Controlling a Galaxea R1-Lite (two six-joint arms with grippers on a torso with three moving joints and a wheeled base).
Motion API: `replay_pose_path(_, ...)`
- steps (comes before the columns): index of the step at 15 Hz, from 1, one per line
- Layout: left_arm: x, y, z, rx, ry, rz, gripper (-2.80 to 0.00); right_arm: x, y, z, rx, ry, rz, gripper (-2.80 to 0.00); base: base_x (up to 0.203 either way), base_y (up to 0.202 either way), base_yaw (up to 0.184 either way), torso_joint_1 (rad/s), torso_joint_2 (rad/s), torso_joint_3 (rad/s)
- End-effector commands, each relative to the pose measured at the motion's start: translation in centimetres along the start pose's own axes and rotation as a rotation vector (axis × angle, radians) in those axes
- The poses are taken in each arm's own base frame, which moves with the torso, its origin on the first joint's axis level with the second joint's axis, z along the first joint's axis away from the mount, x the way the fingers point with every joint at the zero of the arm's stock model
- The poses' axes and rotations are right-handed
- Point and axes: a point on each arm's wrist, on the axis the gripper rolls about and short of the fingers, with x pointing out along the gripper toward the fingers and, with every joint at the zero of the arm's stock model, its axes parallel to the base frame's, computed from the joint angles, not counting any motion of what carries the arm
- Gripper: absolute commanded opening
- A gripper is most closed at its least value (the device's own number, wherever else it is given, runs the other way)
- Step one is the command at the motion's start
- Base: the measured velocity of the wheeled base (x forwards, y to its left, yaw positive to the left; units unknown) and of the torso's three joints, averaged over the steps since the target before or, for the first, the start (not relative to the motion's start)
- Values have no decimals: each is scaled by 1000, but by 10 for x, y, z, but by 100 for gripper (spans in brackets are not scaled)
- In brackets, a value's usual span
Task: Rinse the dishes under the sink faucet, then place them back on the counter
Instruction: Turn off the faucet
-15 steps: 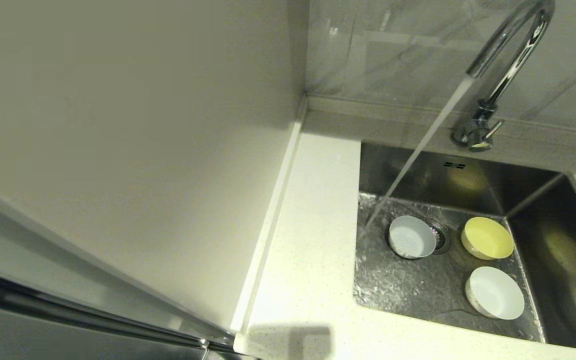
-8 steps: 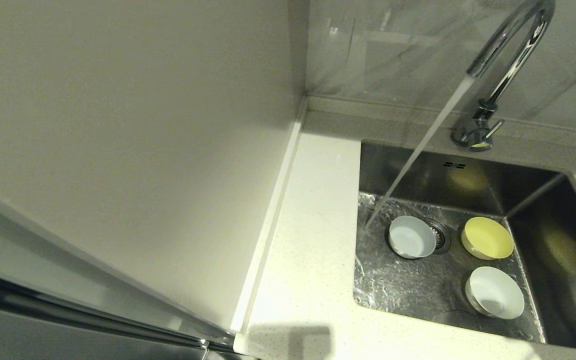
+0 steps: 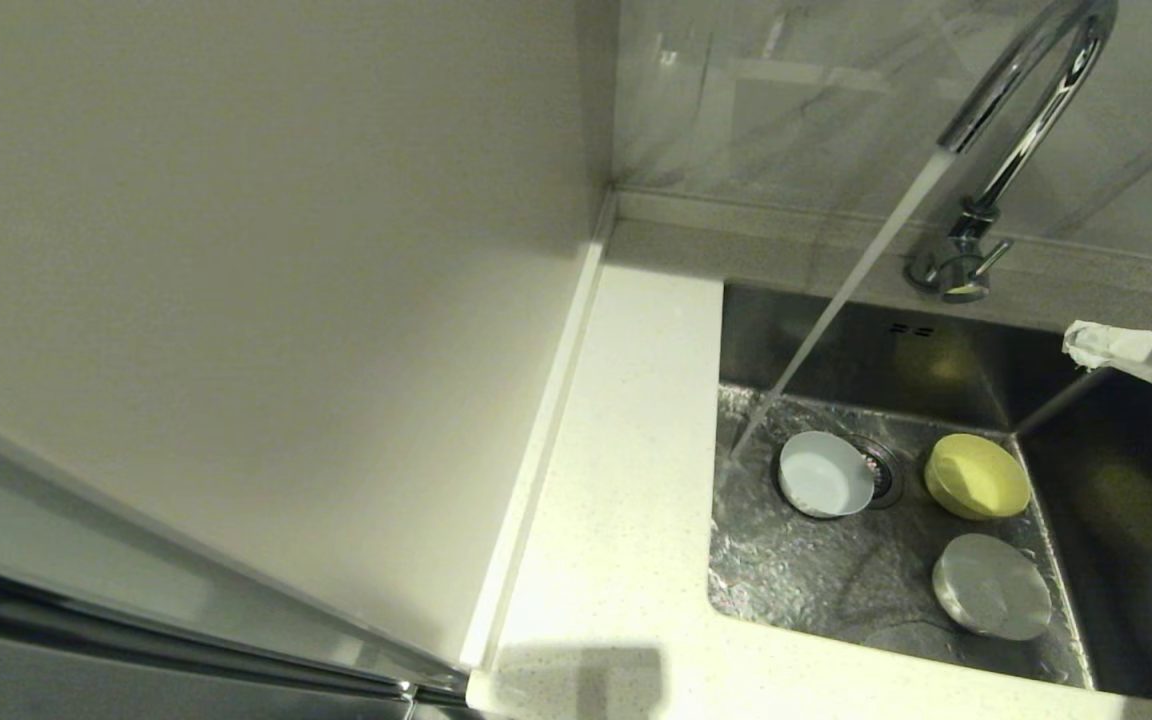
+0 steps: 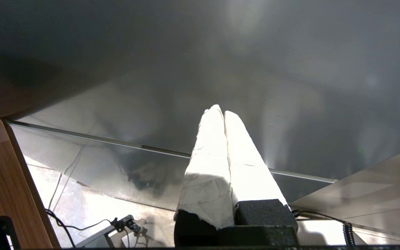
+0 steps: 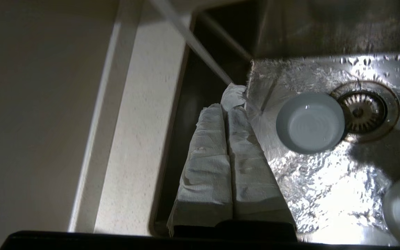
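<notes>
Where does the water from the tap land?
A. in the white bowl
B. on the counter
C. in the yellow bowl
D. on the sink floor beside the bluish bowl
D: the stream from the tap hits the sink floor just beside the bluish bowl, not in it.

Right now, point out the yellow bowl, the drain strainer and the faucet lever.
yellow bowl (image 3: 977, 477), head view, middle of its inside.
drain strainer (image 5: 361, 110), right wrist view, its centre.
faucet lever (image 3: 994, 257), head view, thin rod at the base.

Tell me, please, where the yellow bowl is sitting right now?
In the head view the yellow bowl sits on the sink floor, just right of the drain strainer, beyond the white bowl.
</notes>
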Motion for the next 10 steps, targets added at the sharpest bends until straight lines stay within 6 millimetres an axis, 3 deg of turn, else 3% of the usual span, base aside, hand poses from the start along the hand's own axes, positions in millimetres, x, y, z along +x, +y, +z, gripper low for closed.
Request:
replay_pose_path(1,0,0,-1,0,3,-1,-280,9,-53,15,63,-24,102,-280,0,0,0,0,0,0)
replay_pose_path(5,0,0,-1,0,3,0,-280,6,-84,28,134,-57,302,-280,0,0,0,0,0,0)
replay_pose_path(8,0,0,-1,0,3,0,-280,28,-106,6,157,-22,400,-280,0,0,0,0,0,0)
replay_pose_path(10,0,0,-1,0,3,0,-280,47,-103,-9,216,53,447,-280,0,0,0,0,0,0)
